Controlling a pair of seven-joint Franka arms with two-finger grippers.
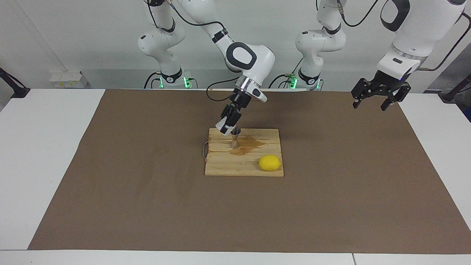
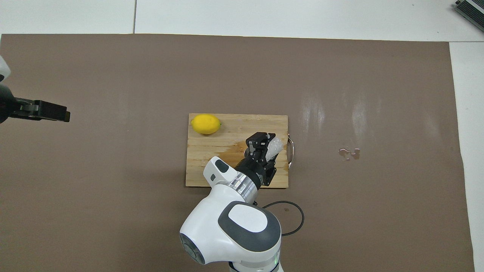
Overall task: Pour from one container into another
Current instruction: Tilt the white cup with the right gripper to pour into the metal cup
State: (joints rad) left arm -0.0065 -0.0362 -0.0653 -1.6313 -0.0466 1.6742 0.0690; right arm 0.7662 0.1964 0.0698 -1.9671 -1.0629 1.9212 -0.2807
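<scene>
Lemon (image 1: 269, 163): yellow. Board (image 1: 220, 165): pale striped wood, darker wet stain. Worktop (image 1: 48, 147): white, brown cover (image 1: 147, 206). Cup (image 2: 273, 147): clear, frosted bumps. Jigger (image 1: 234, 141): silver.

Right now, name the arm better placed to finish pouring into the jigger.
Right. The right gripper is shut on the clear textured cup, tilted over the jigger on the cutting board. The left gripper waits open over the table's end.
</scene>
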